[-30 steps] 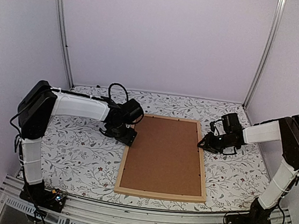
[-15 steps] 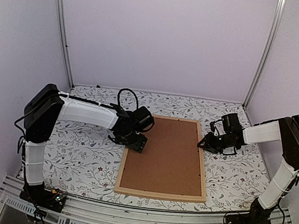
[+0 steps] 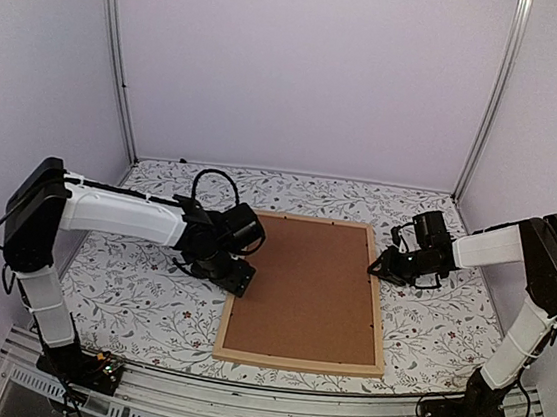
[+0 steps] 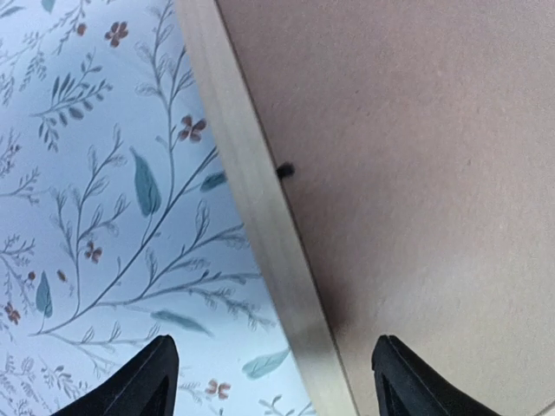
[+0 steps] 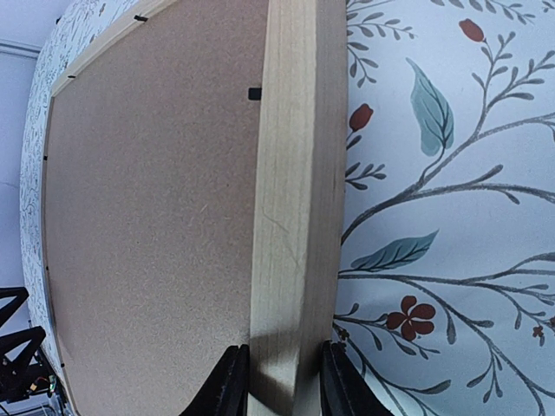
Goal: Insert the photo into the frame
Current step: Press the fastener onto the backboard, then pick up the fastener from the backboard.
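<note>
The frame [image 3: 230, 304] lies flat on the table with a plain brown backing board [image 3: 308, 287] filling it. The photo is hidden. My left gripper [image 3: 236, 276] hovers open over the frame's left rail, a little above the middle. In the left wrist view the pale rail [image 4: 251, 191] runs between the wide-apart fingertips of the left gripper [image 4: 273, 364], one over the cloth and one over the board [image 4: 416, 156]. My right gripper [image 3: 379, 268] is shut on the right rail. In the right wrist view, the right gripper [image 5: 284, 368] has both fingers [image 5: 227, 381] pressed against the wood [image 5: 290, 173].
A floral tablecloth [image 3: 139, 283] covers the table, which has lilac walls and aluminium posts [image 3: 119, 60] around it. Small black tabs [image 4: 284, 171] sit along the frame's inner edge against the board. The left arm's tip [image 5: 17, 347] shows far off in the right wrist view.
My left gripper swung right over the board's edge, then came back left and slightly nearer along the left rail. The right gripper and the frame have not moved.
</note>
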Controlling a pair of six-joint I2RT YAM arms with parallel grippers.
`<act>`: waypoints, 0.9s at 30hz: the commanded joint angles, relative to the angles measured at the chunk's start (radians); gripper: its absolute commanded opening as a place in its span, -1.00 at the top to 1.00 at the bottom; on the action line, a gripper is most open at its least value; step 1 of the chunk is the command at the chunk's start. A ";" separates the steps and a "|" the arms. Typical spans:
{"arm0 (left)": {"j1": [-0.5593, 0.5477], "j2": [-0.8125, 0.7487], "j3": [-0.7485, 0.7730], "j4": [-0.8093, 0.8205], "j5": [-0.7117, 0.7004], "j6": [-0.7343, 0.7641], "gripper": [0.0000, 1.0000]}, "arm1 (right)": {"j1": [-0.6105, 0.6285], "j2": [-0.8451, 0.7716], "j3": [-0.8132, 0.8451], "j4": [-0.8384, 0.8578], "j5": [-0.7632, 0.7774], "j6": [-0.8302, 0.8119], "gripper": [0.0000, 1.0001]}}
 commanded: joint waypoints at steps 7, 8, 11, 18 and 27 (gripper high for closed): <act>-0.025 -0.183 -0.167 -0.065 0.084 -0.089 -0.60 | 0.023 0.049 0.003 -0.061 -0.010 -0.008 0.39; -0.031 -0.180 -0.172 -0.066 0.085 -0.093 -0.60 | 0.022 0.050 0.006 -0.063 -0.009 -0.010 0.39; -0.041 -0.160 -0.176 -0.067 0.084 -0.098 -0.60 | 0.023 0.054 0.014 -0.068 -0.009 -0.013 0.39; -0.068 -0.134 -0.173 -0.069 0.084 -0.109 -0.60 | 0.023 0.052 0.009 -0.073 0.000 -0.017 0.39; -0.094 -0.097 -0.182 -0.068 0.083 -0.135 -0.60 | 0.023 0.048 0.004 -0.068 -0.001 -0.013 0.39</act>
